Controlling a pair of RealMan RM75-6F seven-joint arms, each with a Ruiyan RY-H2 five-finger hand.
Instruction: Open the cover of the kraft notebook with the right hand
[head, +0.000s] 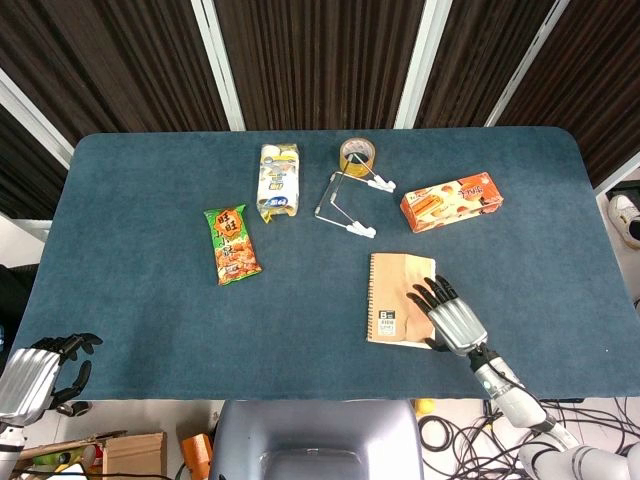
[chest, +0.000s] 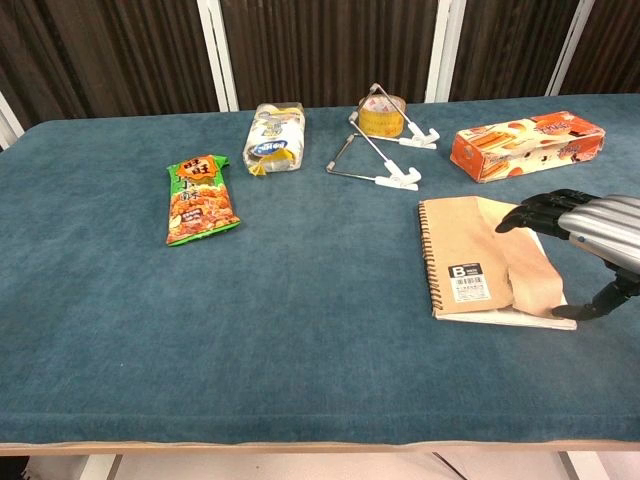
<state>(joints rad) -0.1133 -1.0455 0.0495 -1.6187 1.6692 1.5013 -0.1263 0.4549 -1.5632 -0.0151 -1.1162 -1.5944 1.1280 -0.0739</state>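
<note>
Kraft-brown and spiral-bound along its left side, the kraft notebook (head: 399, 298) lies flat on the blue table (head: 150, 300) toward the near right corner, with a white barcode label near its lower left. The right hand (head: 447, 313) is over the notebook's right edge; in the chest view the right hand (chest: 590, 235) shows its dark fingers (chest: 535, 210) curled down over the cover's right part while the thumb sits at the near right corner of the book. The cover (chest: 520, 270) looks bent upward along that right side, its loose edge curling off the white pages beneath, so the fingers appear clamped on the cover edge, though the exact contact is hard to make out. The left hand (head: 45, 368) hangs off the near left corner of the table, holding nothing, fingers loosely curved and apart. Farther back, well apart from the notebook, an orange snack box (head: 452, 201) lies toward the far right, a roll of tape (head: 358, 154) sits near the middle of the far edge with a white wire stand (head: 348, 204) just beside it, a white and yellow packet (head: 279, 181) lies left of those, and a green snack bag (head: 231, 244) is nearer the left side.
</note>
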